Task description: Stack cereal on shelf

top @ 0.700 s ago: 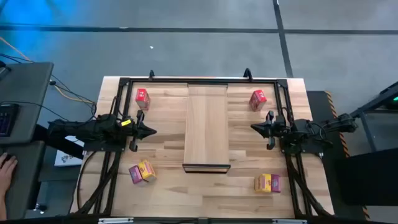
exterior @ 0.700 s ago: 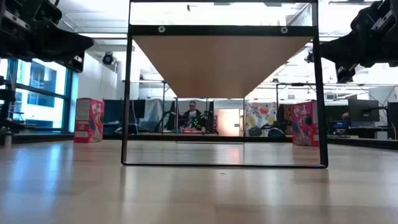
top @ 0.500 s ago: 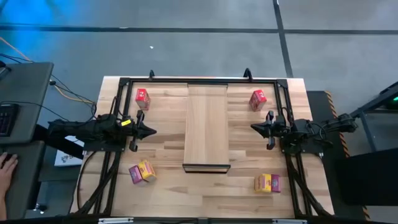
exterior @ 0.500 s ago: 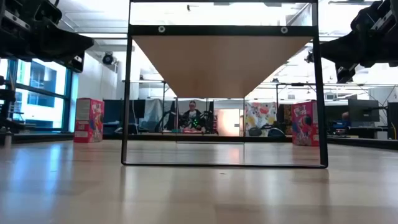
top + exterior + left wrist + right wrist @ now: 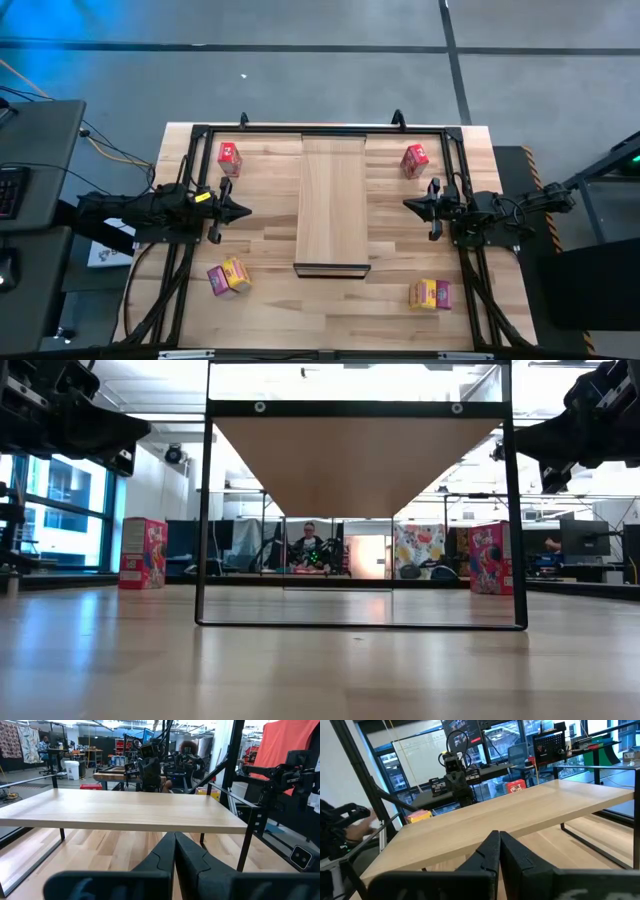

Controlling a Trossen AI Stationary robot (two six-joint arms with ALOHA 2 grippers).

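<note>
While flanking shelf (image 5: 334, 205), left hand (image 5: 240, 211) and right hand (image 5: 410, 205) level, fingers pressed together, empty.

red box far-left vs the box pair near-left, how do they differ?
The red box stands alone near the table's far edge; the box pair, one pink and one yellow, sits side by side near the front edge. The red box lies square to the table; the pair is turned at an angle. Both are on the tabletop, left of the shelf, neither on it nor held.
</note>
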